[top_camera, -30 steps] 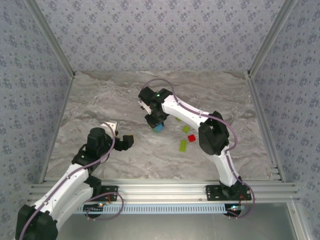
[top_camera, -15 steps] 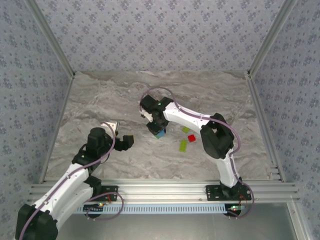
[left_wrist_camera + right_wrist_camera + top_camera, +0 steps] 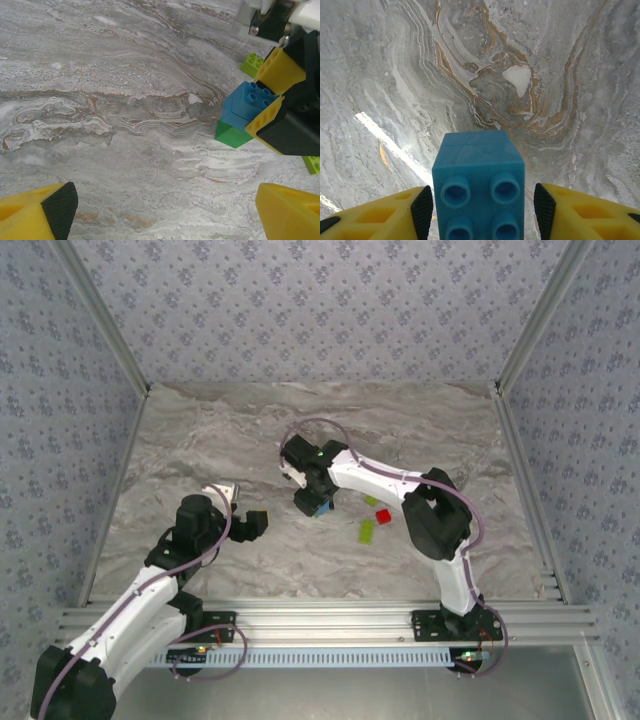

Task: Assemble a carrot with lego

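Marble table point(image 3: 200, 440) | left tool point(image 3: 165, 205) spread | right tool point(image 3: 481, 210) apparently released around blue bricks point(image 3: 477, 165)

Two stacked blue bricks point(image 3: 479, 185) between the right fingers point(image 3: 395, 212), one green brick point(image 3: 232, 135) beneath; nearby two lime bricks point(image 3: 371, 499) point(image 3: 366, 530), one red brick point(image 3: 384, 516)

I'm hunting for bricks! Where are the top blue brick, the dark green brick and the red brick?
top blue brick point(image 3: 478, 187), right wrist view, its studded face
dark green brick point(image 3: 231, 134), left wrist view, its near side
red brick point(image 3: 384, 516), top external view, its middle
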`<action>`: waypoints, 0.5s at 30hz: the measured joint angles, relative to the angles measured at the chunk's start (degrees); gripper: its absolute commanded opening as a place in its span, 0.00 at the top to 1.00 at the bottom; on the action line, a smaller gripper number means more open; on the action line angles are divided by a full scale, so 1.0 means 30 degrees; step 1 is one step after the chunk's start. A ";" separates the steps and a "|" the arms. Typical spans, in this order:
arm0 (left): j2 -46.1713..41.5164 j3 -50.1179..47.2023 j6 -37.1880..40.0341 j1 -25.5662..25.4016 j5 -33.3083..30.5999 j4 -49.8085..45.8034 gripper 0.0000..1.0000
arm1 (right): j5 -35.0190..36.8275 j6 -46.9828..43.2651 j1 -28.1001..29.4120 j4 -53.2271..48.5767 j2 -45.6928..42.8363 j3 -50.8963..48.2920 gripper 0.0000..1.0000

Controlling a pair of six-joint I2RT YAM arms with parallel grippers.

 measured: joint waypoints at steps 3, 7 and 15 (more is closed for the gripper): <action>0.0007 0.0022 0.0000 0.0000 0.0000 0.0000 0.07 | 0.0036 0.0007 0.0000 0.0080 -0.0860 -0.0029 0.30; 0.0007 0.0022 0.0000 0.0000 0.0000 0.0000 0.07 | 0.0408 0.0080 -0.0044 0.0372 -0.2929 -0.0291 0.29; 0.0000 0.0022 0.0007 -0.0015 0.0000 0.0000 0.07 | 0.1792 0.1931 -0.2127 0.1282 -0.8473 -0.4182 0.28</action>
